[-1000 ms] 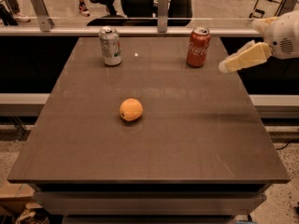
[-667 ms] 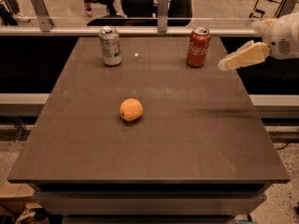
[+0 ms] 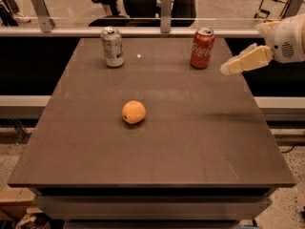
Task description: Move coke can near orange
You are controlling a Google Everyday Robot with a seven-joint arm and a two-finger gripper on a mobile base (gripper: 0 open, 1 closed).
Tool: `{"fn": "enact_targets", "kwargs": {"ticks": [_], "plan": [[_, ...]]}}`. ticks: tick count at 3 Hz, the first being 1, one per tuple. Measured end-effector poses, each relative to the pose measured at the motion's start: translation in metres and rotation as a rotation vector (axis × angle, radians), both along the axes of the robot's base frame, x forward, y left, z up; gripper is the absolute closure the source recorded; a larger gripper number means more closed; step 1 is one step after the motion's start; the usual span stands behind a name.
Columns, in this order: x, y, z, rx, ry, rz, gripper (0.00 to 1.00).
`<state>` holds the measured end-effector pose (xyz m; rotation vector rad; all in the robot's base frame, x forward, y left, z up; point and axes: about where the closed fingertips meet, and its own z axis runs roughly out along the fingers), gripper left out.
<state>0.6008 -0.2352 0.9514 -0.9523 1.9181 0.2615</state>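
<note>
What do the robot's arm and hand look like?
The hand, at the view's upper right, is a pale yellow, tapering wedge. It joins a rounded white casing with a small round patch of dots. No cables show.

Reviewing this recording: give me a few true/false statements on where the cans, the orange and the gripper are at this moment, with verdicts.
1. The coke can stands upright near the back edge of the table. True.
2. The orange rests against the coke can. False: it lies apart from it, nearer the table's middle.
3. The gripper is holding the coke can. False: it hovers beside the can, on the right in the view, and does not touch it.
4. A silver can stands upright at the back, left of the coke can in the view. True.
5. The orange lies between the two cans at the back edge. False: it sits well in front of both.
</note>
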Motion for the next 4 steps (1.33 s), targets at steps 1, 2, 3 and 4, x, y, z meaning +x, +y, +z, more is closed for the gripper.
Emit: {"fn": "enact_targets", "kwargs": {"ticks": [1,2,3,4], "plan": [[0.003,0.004,0.004,-0.001,-0.025,-0.014,0.0],[0.012,0.006,0.003,0.046,-0.061,-0.032,0.0],[0.033,0.01,0.005,0.123,-0.107,-0.032,0.0],[0.054,0.012,-0.001,0.206,-0.134,-0.035,0.0]]}}
